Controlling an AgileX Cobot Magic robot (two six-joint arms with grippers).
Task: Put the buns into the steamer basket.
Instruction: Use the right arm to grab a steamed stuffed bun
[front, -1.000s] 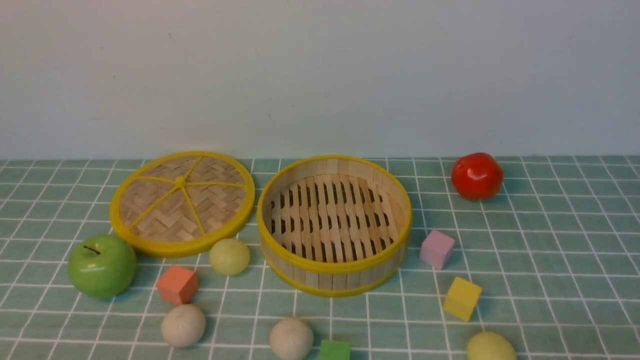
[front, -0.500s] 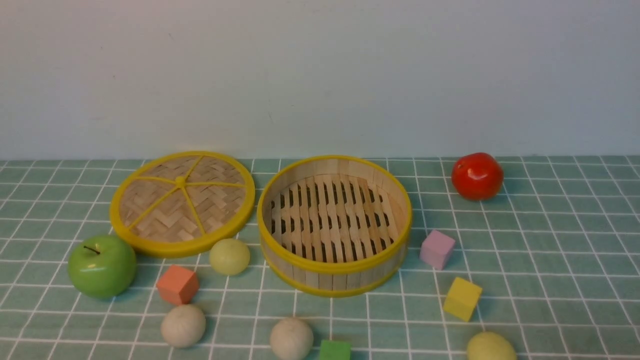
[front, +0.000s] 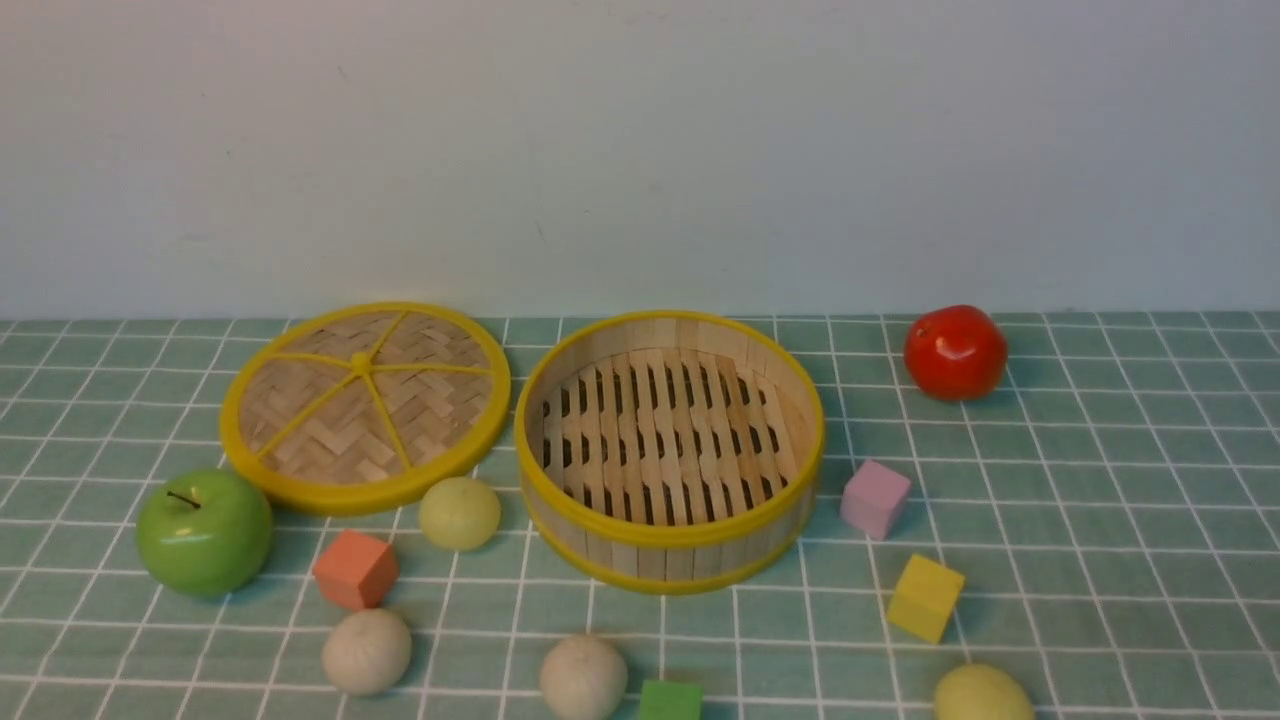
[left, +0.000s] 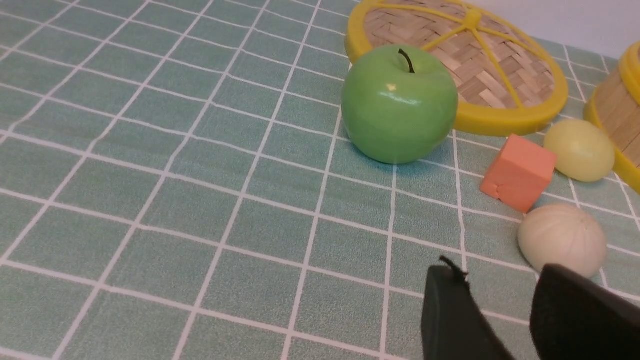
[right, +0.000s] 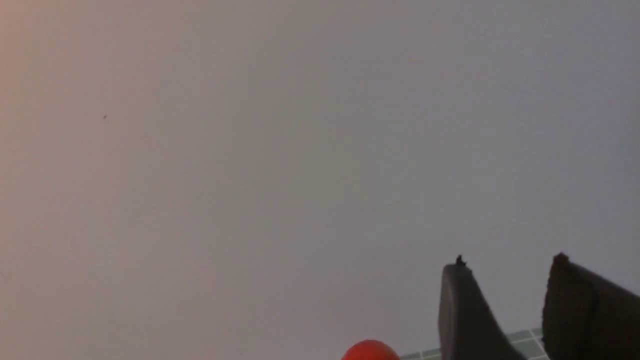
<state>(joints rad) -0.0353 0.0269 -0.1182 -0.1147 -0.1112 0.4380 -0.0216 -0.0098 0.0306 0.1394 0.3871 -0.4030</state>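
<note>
The bamboo steamer basket (front: 668, 540) stands in the middle of the table with nothing inside. Several buns lie around it. A pale yellow-green bun (front: 459, 513) rests at its left. A cream bun (front: 366, 651) and a second cream bun (front: 583, 677) lie nearer the front. Another yellow-green bun (front: 982, 695) sits at the front right edge. Neither arm shows in the front view. In the left wrist view my left gripper (left: 500, 275) is open and holds nothing, just short of a cream bun (left: 562, 237), with a yellow-green bun (left: 580, 150) beyond it. My right gripper (right: 507, 262) is open against the wall, holding nothing.
The woven lid (front: 364, 405) lies left of the basket. A green apple (front: 204, 532) sits at the left, a red tomato (front: 955, 351) at the back right. Orange (front: 354, 568), pink (front: 874, 497), yellow (front: 924, 596) and green (front: 669, 701) blocks lie scattered.
</note>
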